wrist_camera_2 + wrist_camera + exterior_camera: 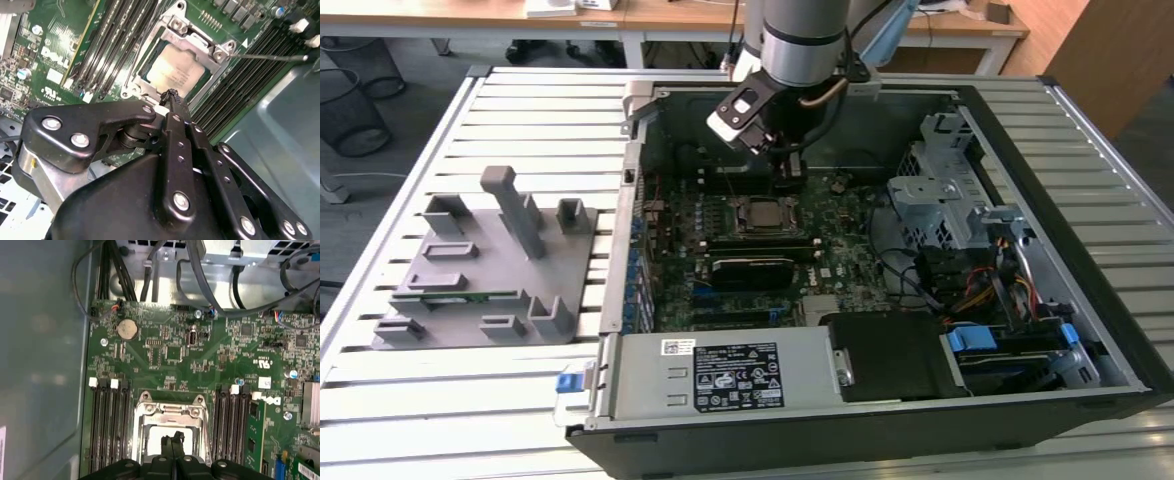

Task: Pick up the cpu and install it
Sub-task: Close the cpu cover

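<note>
On the slatted tabletop [440, 420] the open computer case [1121, 330] lies on its side. Midway across its green motherboard [841, 265], the cpu [762, 214] sits flat in the metal-framed socket [200, 42], silvery top up. Just past it the gripper [172, 95] hangs low with its fingers pressed together on nothing, their tips by the socket's rim in the second wrist view.

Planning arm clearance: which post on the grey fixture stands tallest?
The slim post midway along its far side, rising well above the stubby ones around it.
</note>
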